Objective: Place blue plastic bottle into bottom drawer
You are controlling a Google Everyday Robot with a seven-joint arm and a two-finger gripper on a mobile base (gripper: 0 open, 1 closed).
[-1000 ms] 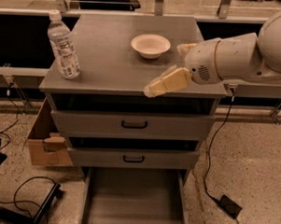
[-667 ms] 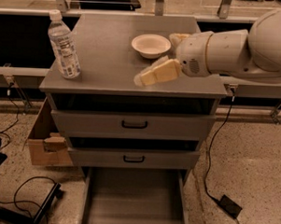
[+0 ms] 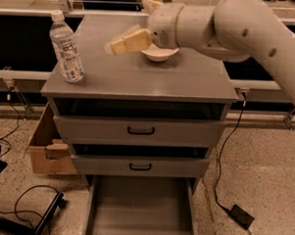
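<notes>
The blue plastic bottle, clear with a white cap and a pale label, stands upright at the left front of the grey cabinet top. My gripper hovers above the middle of the cabinet top, right of the bottle and apart from it, pointing left. It holds nothing that I can see. The white arm reaches in from the upper right. The bottom drawer is pulled out at floor level and its flat grey floor is bare.
A white bowl sits on the cabinet top, partly hidden behind my wrist. Two upper drawers with black handles are closed. A cardboard box stands left of the cabinet. Cables and a black adapter lie on the floor.
My arm has swung left and back across the cabinet top, from the right front edge to over the bowl, closer to the bottle. The bottle and the drawers have not moved.
</notes>
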